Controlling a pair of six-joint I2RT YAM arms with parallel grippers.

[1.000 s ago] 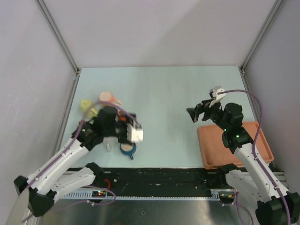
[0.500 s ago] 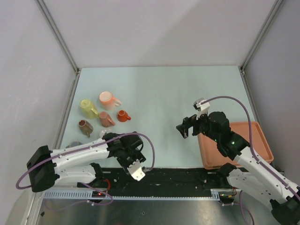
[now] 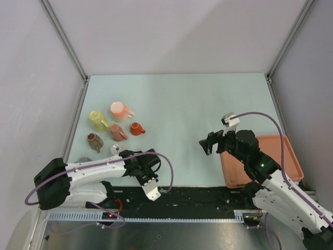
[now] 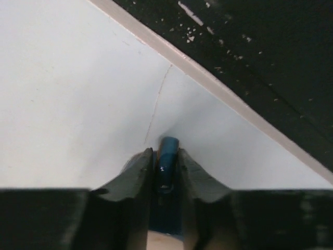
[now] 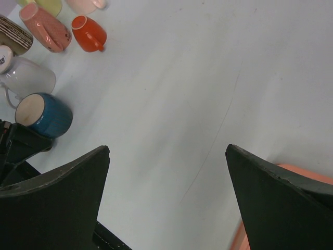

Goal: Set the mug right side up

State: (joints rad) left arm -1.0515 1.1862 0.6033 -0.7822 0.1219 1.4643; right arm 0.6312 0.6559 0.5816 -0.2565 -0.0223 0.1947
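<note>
The mug (image 5: 44,114) is blue with a cream inside; in the right wrist view its open mouth shows, and I cannot tell whether it lies or stands. Its blue handle (image 4: 167,161) sits pinched between the fingers of my left gripper (image 4: 165,152), which is shut on it close to the table's near edge. In the top view the left gripper (image 3: 138,164) covers the mug. My right gripper (image 3: 208,144) hangs over the middle right of the table, apart from the mug, open and holding nothing (image 5: 166,151).
A cluster of other mugs stands at the left: yellow (image 3: 97,119), pale pink (image 3: 119,111), pink (image 3: 118,132), orange-red (image 3: 137,128), brown striped (image 3: 94,141), white (image 3: 117,149). An orange tray (image 3: 281,156) lies at the right. The black front rail (image 4: 270,62) runs just beyond the mug.
My left arm has swung down from over the mug cluster to the near edge, and its jaws have closed on the blue mug's handle. The right gripper has drifted slightly left and nearer.
</note>
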